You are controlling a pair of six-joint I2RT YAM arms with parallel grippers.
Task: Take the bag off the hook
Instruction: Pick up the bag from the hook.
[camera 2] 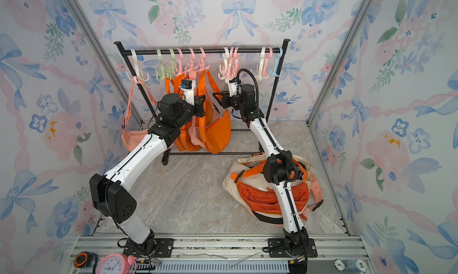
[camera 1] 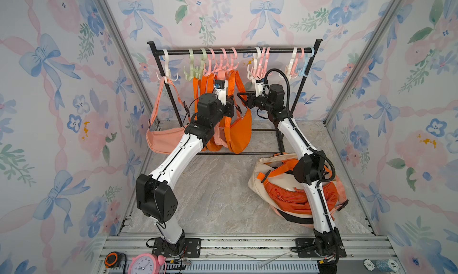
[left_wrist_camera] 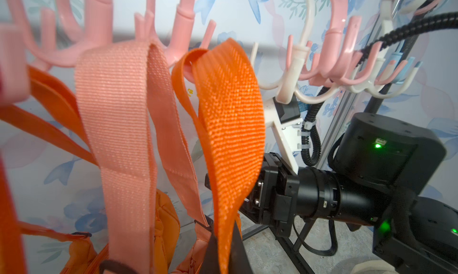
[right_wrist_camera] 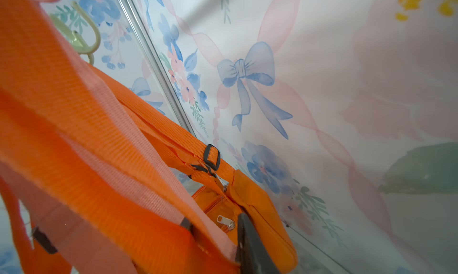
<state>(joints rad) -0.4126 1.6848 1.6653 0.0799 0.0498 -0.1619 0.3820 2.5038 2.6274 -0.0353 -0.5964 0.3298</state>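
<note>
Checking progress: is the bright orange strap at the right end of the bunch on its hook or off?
On. In the left wrist view the orange strap loops over a pink hook prong.

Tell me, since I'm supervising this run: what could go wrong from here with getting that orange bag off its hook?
The left gripper pinches the orange strap close beside a pink strap; pulling could drag that one off too.
The strap loops over an upturned pink hook; a sideways pull would probably snag.
The right arm reaches over the heap of bags; loose straps might catch it.
</note>
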